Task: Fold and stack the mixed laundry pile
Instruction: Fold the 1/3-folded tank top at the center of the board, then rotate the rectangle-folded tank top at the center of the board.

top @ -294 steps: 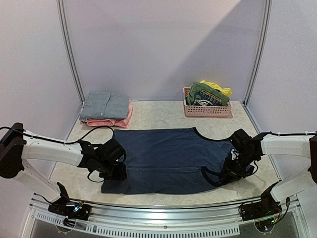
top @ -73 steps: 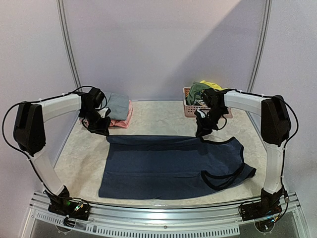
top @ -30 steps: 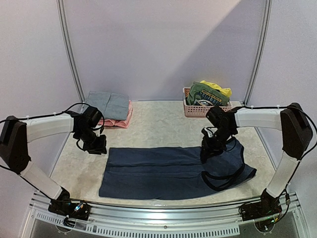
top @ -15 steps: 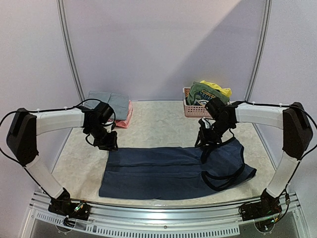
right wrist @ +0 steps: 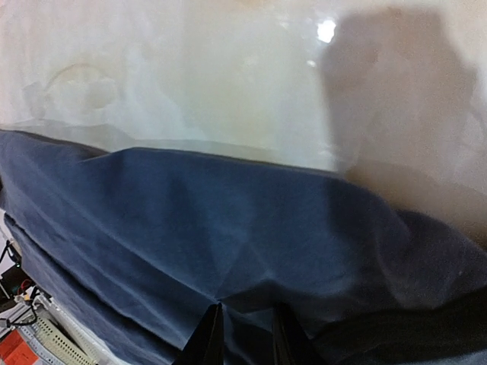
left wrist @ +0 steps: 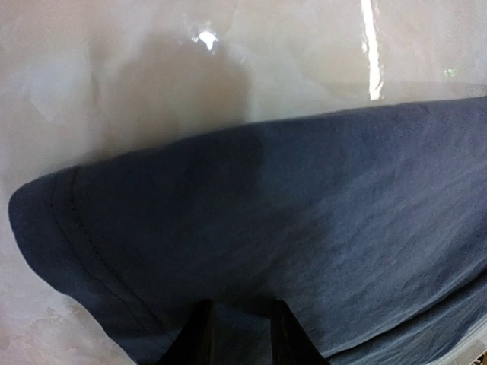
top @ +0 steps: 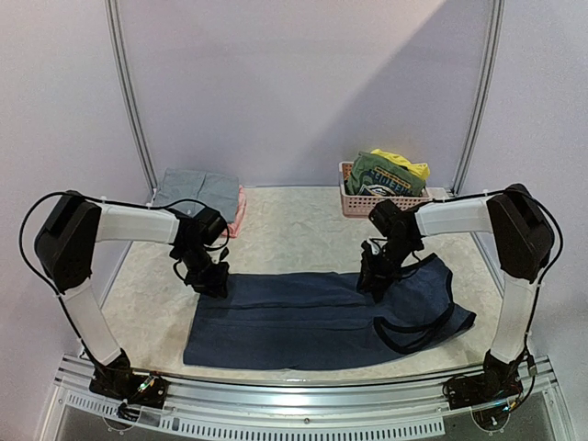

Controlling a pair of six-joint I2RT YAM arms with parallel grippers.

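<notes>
The navy sleeveless top (top: pixel 303 312) lies flat across the near part of the table, its far part folded over toward me. My left gripper (top: pixel 214 283) is down on the far left corner of that fold. In the left wrist view navy cloth (left wrist: pixel 304 213) fills the narrow gap of the gripper (left wrist: pixel 242 334). My right gripper (top: pixel 367 280) is on the far edge near the armhole. In the right wrist view creases in the cloth (right wrist: pixel 190 220) radiate from the gripper (right wrist: pixel 243 334), which is still closing on it. A green printed tee (top: pixel 384 175) and a yellow piece (top: pixel 406 165) sit in the basket.
The pink slatted basket (top: pixel 386 208) stands at the back right. At the back left a folded grey shirt (top: pixel 197 190) rests on a pink garment (top: pixel 235 217). Metal frame posts rise at both back corners, and a rail runs along the near edge.
Both grippers have moved to the top's far folded edge. The right jaws have narrowed onto the cloth.
</notes>
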